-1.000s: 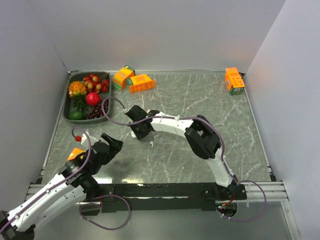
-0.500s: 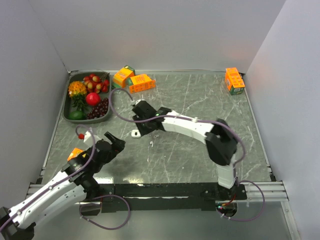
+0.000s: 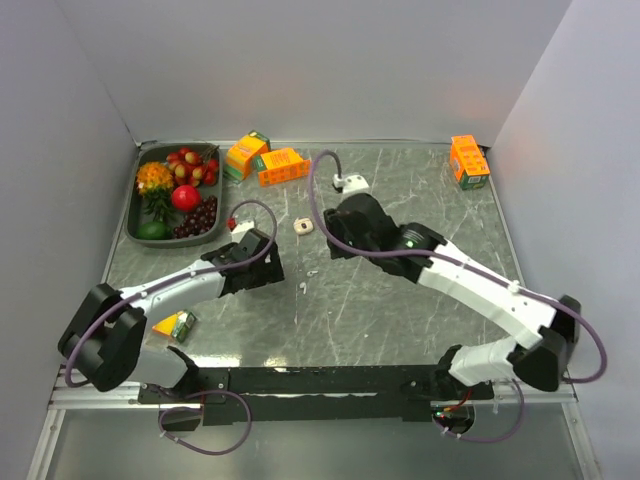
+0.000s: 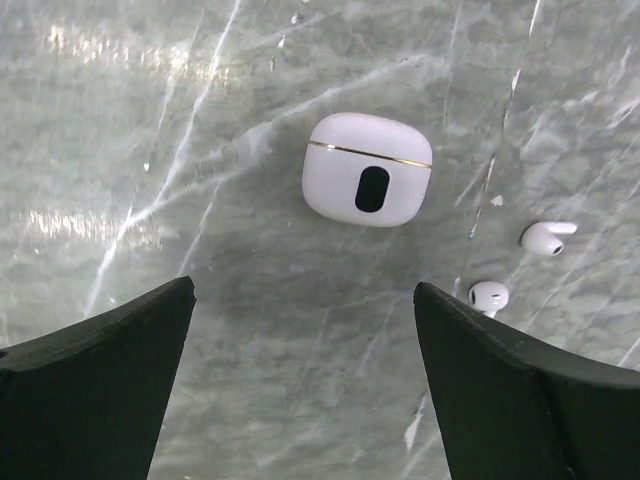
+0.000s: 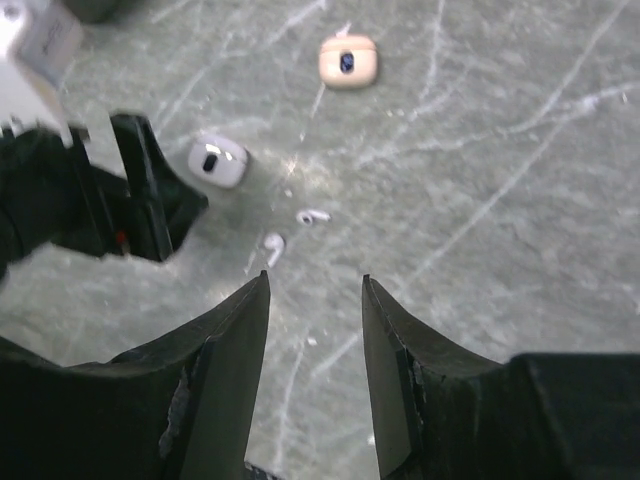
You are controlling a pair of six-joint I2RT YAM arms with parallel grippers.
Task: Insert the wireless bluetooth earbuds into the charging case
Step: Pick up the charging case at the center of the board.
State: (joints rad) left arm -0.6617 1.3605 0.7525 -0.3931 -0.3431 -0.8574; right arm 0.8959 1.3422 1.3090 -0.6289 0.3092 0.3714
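The left gripper was wide open and empty, its arm stretched low toward mid-table and pointing down. Above its fingers in the wrist view the white case lay flat, lid shut. Just right of it lay two earbuds – the upper's long axis ran sideways with the stem pointing right; the lower earbud had an unclear stem. The right gripper reached in from the right, parted and empty.

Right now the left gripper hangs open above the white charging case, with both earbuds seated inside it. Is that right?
Not quite. The left gripper does hang open above the white charging case, but the earbuds are not inside it. Both lie loose on the table beside the case, apart from it. The left wrist view shows this plainly.
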